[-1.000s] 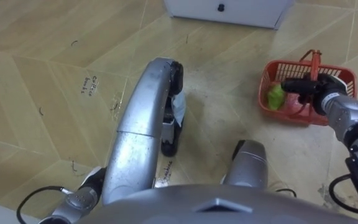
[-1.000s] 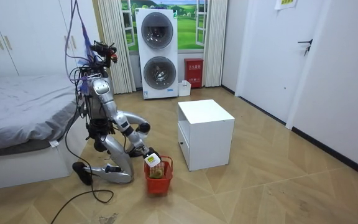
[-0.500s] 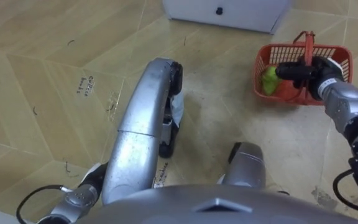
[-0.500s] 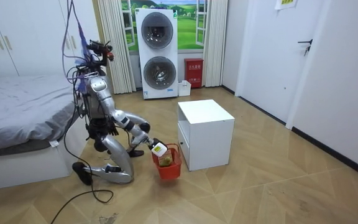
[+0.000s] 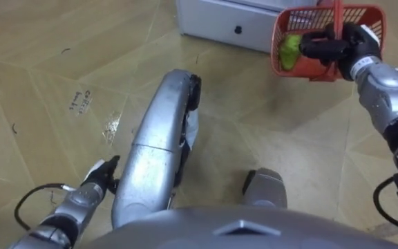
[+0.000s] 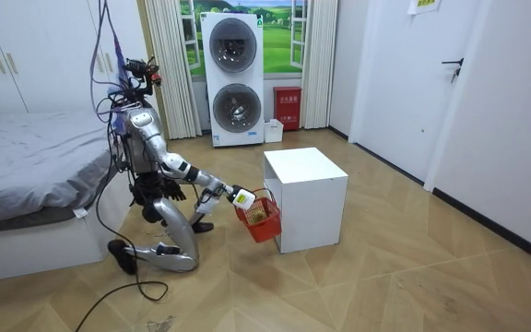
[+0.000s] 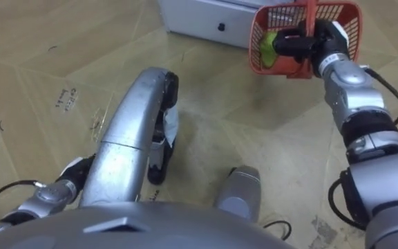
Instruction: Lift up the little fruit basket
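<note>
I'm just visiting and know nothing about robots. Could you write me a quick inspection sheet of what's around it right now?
Surface: wooden floor, with a few small dark marks.
Job's things: red fruit basket held off the floor, next to the white cabinet; green fruit inside.
Clutter: nothing seen.
Hands: right hand has its fingers curled round the basket's handle; left hand is low near the floor, relaxed, holding nothing.
Cables: nothing seen apart from the robot's own.
Surroundings: bed beside the robot; stacked washing machines by the far wall.
</note>
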